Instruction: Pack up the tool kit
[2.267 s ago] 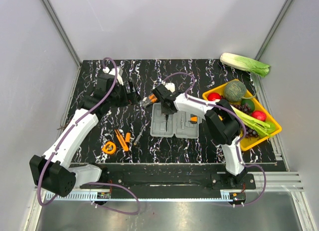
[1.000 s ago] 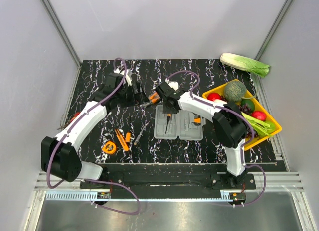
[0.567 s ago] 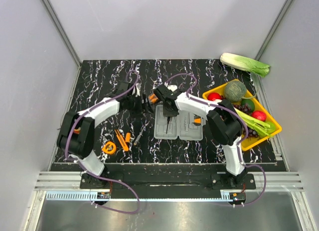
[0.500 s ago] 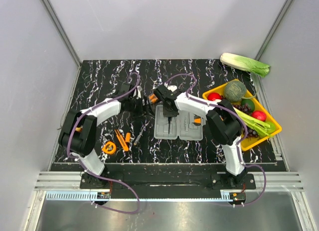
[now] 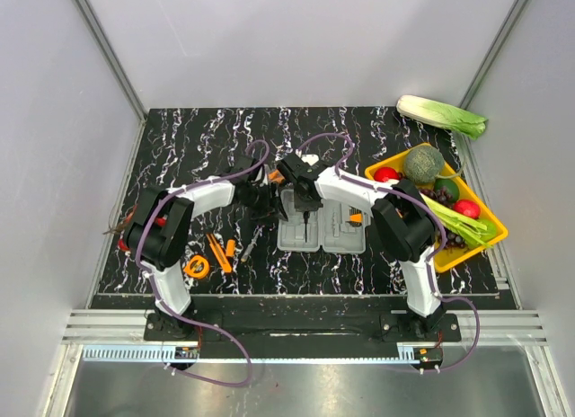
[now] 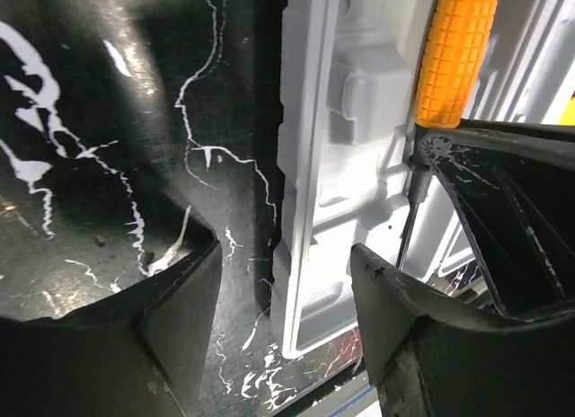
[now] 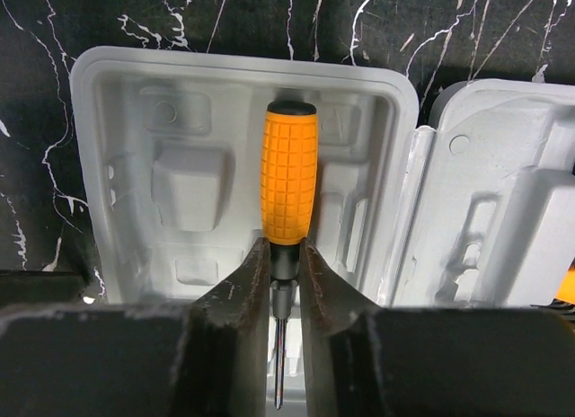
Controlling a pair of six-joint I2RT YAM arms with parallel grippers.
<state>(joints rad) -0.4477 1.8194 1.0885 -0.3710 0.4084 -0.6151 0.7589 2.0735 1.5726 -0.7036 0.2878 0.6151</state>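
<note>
The right gripper (image 7: pixel 286 255) is pinching the orange screwdriver (image 7: pixel 289 174) over the grey case (image 7: pixel 144 165), probably to seat it; the left gripper (image 6: pixel 283 278) is gaping empty beside the case.

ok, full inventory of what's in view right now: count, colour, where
tool case: 1, grey, open flat at table centre
screwdriver: 1, orange handle, held over the case's left half
stowed tool: 1, orange, in the case's right half
loose hand tools: about 3, orange and black, on the table left of the case
tape measure: 1, orange, beside those tools
yellow tray: 1, right side
produce: several, red, green, dark, in the tray
leafy cabbage: 1, pale green, far right, outside the tray
table: 1, black marbled
left gripper: black, open, straddling the case's left edge
right gripper: black, shut on the screwdriver's neck
</note>
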